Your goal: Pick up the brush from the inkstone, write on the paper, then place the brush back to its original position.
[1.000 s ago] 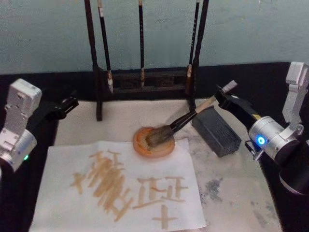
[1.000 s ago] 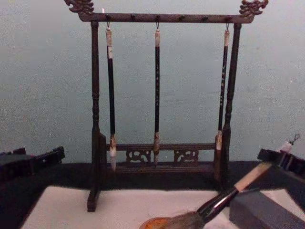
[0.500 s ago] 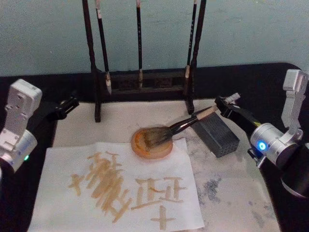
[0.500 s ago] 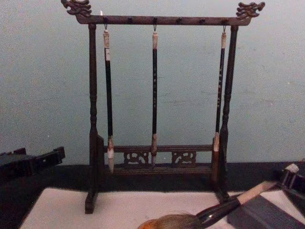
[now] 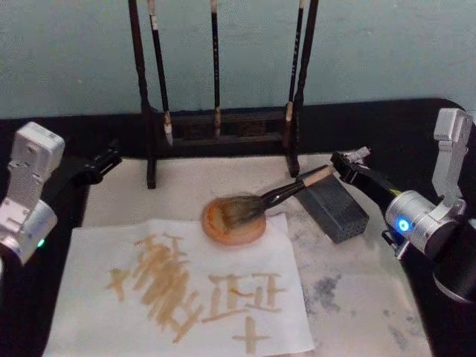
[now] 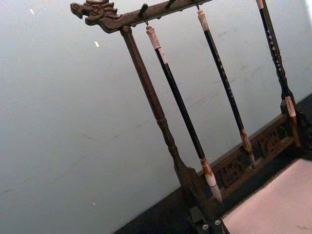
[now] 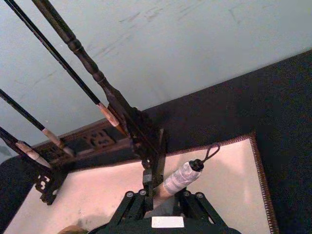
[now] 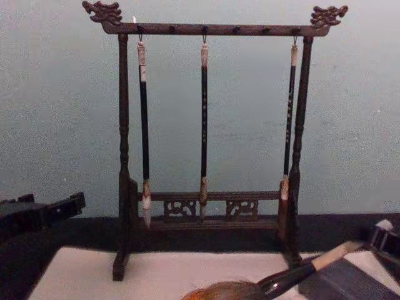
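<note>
We see the brush [image 5: 260, 204] now lying low, bristles in the orange inkstone [image 5: 233, 221] and handle resting over the dark grey block [image 5: 335, 209]; one sec ago it was held steeper. The right gripper [image 5: 348, 163] sits at the handle's tip w/ fingers around it in the wrist view, but we cannot tell if they pinch or have let go. The paper [image 5: 178, 290] carries brown strokes already, so writing looks done and the return is approx. complete. Left gripper [image 5: 104, 161] is parked near the wooden rack [image 8: 206, 119], open.
</note>
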{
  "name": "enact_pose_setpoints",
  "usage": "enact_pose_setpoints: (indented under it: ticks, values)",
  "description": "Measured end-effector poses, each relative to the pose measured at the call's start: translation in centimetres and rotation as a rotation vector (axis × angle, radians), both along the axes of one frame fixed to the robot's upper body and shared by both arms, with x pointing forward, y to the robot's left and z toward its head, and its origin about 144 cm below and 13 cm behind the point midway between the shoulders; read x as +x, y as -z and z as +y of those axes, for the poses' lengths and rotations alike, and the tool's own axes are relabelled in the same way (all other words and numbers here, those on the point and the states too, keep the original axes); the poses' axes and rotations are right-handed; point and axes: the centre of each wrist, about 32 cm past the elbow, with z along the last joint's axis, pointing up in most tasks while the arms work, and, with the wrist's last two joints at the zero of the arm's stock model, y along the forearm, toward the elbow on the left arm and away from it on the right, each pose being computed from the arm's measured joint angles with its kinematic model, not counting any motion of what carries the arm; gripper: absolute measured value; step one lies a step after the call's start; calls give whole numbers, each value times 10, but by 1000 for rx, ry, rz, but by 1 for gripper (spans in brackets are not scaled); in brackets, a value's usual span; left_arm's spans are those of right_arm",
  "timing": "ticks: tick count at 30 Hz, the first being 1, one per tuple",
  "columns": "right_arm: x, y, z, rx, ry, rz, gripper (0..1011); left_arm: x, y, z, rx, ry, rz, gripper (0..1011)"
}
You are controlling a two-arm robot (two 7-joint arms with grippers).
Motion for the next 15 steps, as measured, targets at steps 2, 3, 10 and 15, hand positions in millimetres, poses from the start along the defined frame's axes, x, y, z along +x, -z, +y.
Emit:
enact_pose_setpoints:
  ticks: [2,3,10,15]
  values:
    - [0,0,0,0,0,0,207,0,0,0,0,0,0,1002]
    - [0,0,0,0,0,0,208,0,0,0,0,0,0,1002]
    - [-1,1,-1,-4,-1,3,234,0,0,0,0,0,0,1002]
    - [-6,-5,0,-27,-14,8,270,0,0,0,0,0,0,1002]
